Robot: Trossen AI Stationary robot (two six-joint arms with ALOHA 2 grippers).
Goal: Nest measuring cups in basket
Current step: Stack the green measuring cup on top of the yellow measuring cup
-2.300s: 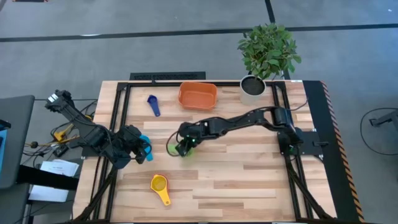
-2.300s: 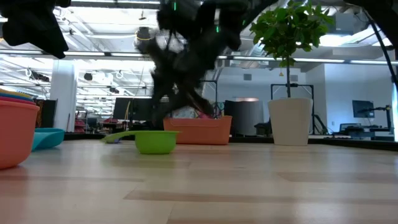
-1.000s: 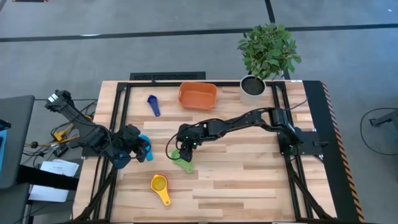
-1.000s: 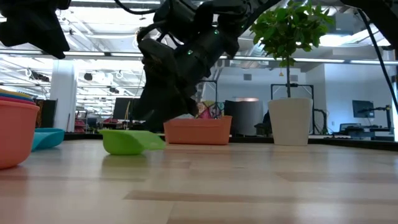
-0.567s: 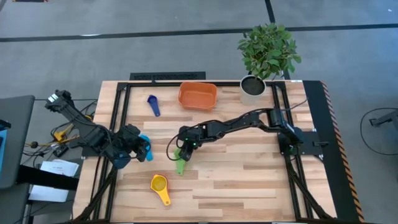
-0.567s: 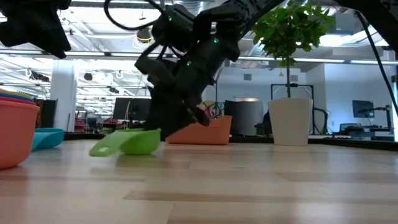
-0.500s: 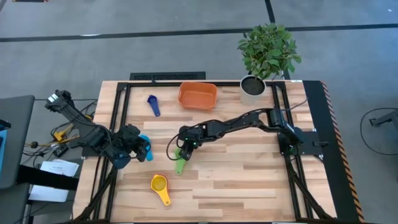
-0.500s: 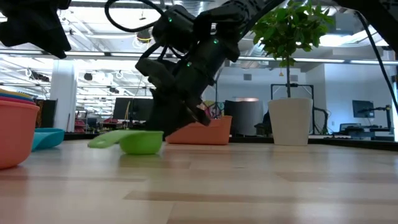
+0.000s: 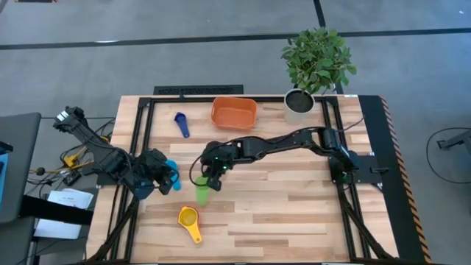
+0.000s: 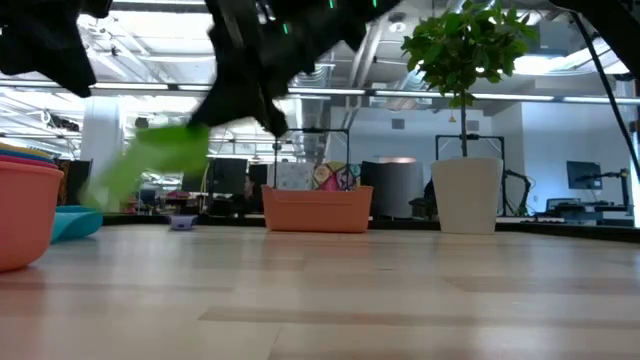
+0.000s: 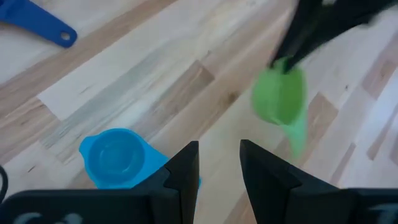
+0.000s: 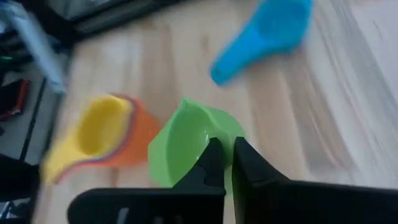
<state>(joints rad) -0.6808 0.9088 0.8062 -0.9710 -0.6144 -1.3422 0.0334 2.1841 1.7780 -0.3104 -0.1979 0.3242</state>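
My right gripper (image 9: 208,177) is shut on the green measuring cup (image 9: 201,191), left of the table's middle and above the wood; the cup shows as a blurred streak (image 10: 150,160) in the low view. My left gripper (image 11: 217,155) hovers open near the left edge, with the light blue cup (image 11: 115,155) sitting on its base on the table just beside it. A yellow cup nested in orange and red cups (image 9: 189,217) sits near the front edge. A blue cup (image 9: 180,124) lies left of the orange basket (image 9: 234,112) at the far edge. My right gripper pinches the green cup's bowl wall at the rim (image 12: 214,134), one finger (image 12: 211,158) over the hollow and the other (image 12: 245,165) outside it. The fingers slant down from the table's right. The cup is lifted clear and tilted, its handle (image 11: 297,134) pointing downward.
A white plant pot (image 9: 299,101) with green leaves stands at the far right corner, right of the basket. Black frame rails (image 9: 140,132) run along the table's left, right and far sides. Bare wood lies across the table's near right half.
My right gripper first slid the green cup on the table, its handle swinging from near-right round toward the near edge. It has since lifted the cup clear and carried it up and toward the table's left. The left arm has kept still.
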